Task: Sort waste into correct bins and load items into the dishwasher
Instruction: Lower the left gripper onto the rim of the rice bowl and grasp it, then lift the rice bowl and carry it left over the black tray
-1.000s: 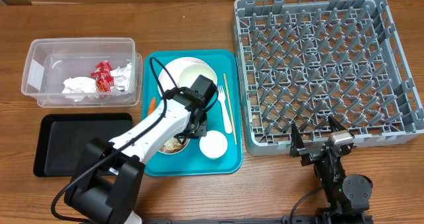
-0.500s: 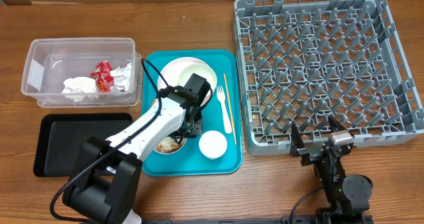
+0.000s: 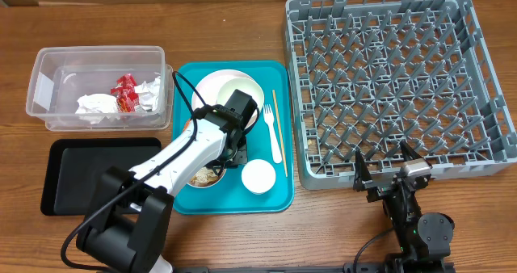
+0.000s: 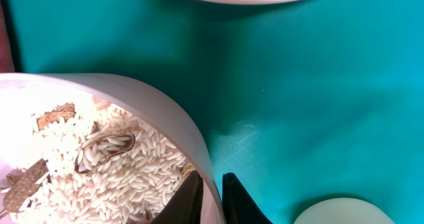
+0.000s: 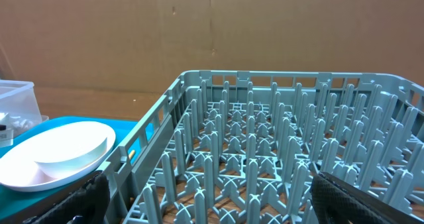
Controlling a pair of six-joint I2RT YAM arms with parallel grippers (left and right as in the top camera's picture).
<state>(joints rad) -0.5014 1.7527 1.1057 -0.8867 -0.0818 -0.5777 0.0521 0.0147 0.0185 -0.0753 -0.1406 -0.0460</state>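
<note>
My left gripper (image 4: pixel 213 201) is shut on the rim of a pale bowl (image 4: pixel 139 111) holding rice-like food scraps (image 4: pixel 86 177), one finger inside and one outside. From overhead, this bowl (image 3: pixel 203 176) sits at the front of the teal tray (image 3: pixel 279 196). Stacked plates (image 3: pixel 230 89), a small white cup (image 3: pixel 260 176), a white fork (image 3: pixel 275 140) and a wooden stick (image 3: pixel 279 123) also lie on that tray. The clear tub (image 3: pixel 48 71) holds a red wrapper (image 3: pixel 123 93) and white napkins (image 3: pixel 97 103). The black tray (image 3: pixel 81 172) is bare. My right gripper (image 3: pixel 388 170) stands open in front of the grey rack (image 3: pixel 293 79).
In the right wrist view the rack's pegs (image 5: pixel 278 151) fill the space between my fingers, with the plates (image 5: pixel 53 154) to the left. The rack's front wall is right behind the right gripper. Bare wooden table lies along the front edge.
My left arm has barely moved, with its gripper staying at the rice bowl's rim. The right arm has not moved.
</note>
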